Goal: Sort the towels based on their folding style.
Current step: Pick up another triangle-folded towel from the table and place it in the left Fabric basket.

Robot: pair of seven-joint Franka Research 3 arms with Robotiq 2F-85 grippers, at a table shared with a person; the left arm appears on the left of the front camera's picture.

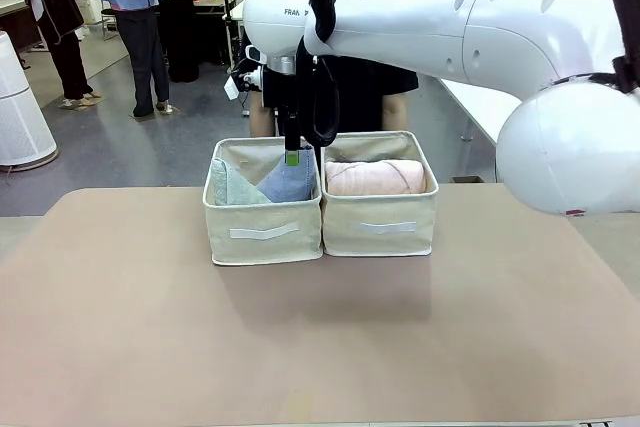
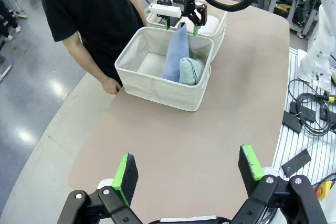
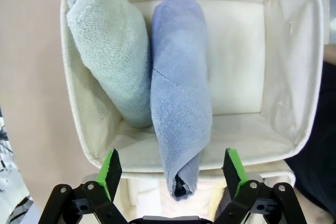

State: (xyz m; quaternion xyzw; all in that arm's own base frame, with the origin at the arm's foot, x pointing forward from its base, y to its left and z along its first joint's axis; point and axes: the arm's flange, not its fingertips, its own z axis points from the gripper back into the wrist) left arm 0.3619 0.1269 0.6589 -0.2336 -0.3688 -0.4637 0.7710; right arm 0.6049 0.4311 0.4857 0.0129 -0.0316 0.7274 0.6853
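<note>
Two cone-folded towels stand in the left beige bin [image 1: 262, 232]: a light teal towel [image 1: 230, 187] [image 3: 107, 51] and a periwinkle blue towel [image 1: 290, 182] [image 3: 178, 93] leaning beside it. My right gripper [image 1: 292, 155] [image 3: 172, 167] hovers open just above that bin, its green pads on either side of the blue towel's tip without touching it. A pink rolled towel [image 1: 375, 177] lies on top in the right bin [image 1: 380, 225]; the other rolls are hidden. My left gripper [image 2: 189, 174] is open and holds nothing, high over the table's near left part.
The two bins stand side by side at the table's far middle. A person in a black shirt [image 2: 89, 9] stands behind them, one hand [image 2: 111, 85] resting on the table edge near the left bin. The tan tabletop [image 1: 320, 337] in front of the bins is bare.
</note>
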